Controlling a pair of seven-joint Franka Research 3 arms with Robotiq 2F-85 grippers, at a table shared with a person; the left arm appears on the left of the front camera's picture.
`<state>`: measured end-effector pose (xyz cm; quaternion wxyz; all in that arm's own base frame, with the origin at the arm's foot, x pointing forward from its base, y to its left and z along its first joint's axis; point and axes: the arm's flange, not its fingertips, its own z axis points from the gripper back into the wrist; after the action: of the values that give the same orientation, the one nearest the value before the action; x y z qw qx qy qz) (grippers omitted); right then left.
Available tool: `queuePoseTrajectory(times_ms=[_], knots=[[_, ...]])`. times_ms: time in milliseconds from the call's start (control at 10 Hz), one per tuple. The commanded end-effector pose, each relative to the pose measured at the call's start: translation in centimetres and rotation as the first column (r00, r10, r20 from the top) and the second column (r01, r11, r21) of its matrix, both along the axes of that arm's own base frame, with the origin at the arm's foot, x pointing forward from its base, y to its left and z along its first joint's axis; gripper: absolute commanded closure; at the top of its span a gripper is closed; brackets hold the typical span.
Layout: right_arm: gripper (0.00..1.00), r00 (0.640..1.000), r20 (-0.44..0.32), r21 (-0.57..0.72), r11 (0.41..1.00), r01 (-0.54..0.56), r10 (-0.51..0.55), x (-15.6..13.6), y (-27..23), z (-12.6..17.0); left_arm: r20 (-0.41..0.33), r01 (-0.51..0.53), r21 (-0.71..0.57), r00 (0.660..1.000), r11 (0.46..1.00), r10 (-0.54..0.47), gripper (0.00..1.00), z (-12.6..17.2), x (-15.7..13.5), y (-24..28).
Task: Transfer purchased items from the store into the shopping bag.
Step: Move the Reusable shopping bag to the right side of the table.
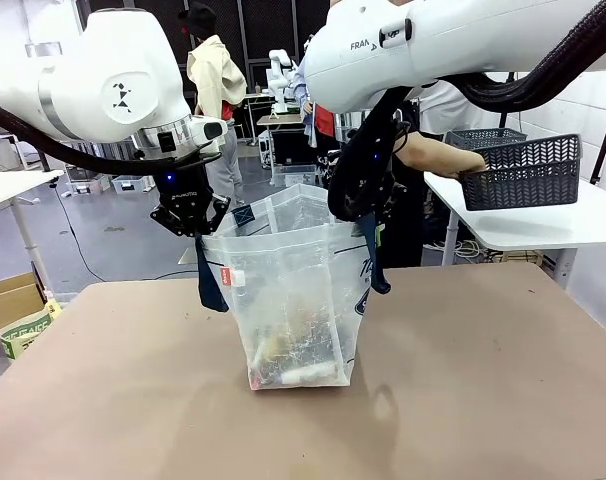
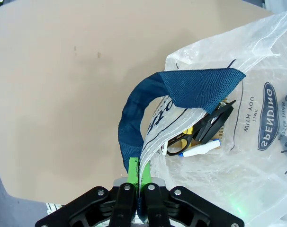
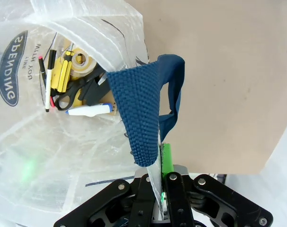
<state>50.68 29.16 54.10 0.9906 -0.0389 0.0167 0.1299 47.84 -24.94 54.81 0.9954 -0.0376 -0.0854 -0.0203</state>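
Note:
The shopping bag (image 1: 293,270), translucent with navy straps, stands open in the middle of the brown table. My left gripper (image 1: 190,215) is shut on its left rim and my right gripper (image 1: 368,205) is shut on its right rim. In the left wrist view my left gripper (image 2: 139,165) pinches the plastic edge beside the navy strap (image 2: 134,113). The right gripper (image 3: 160,165) pinches the other edge below its strap (image 3: 139,113). Purchased items (image 1: 288,350) lie at the bag's bottom: black-handled scissors, a white marker (image 3: 89,111), pens and a tape roll. A person's hand holds a grey basket (image 1: 523,170) at the far right.
The brown table (image 1: 483,400) is bare around the bag. A white side table (image 1: 543,225) stands at the back right under the grey basket, with a second grey basket (image 1: 483,135) behind it. A cardboard box (image 1: 8,300) sits on the floor at the left.

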Motion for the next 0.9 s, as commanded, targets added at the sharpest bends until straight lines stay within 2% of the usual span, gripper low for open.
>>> queuePoseTrajectory(times_ms=[0, 800], knots=[[1.0, 1.0, 0.003, 0.008, 1.0, 0.003, -0.003, 0.07, -0.11, 0.14, 0.016, 0.009, -0.002, 1.0, 1.0, -0.009, 1.0, 0.05, 0.02, 0.24], [1.0, 1.0, 0.003, 0.008, 1.0, 0.003, -0.003, 0.07, -0.11, 0.14, 0.016, 0.009, -0.002, 1.0, 1.0, -0.009, 1.0, 0.05, 0.02, 0.24]])
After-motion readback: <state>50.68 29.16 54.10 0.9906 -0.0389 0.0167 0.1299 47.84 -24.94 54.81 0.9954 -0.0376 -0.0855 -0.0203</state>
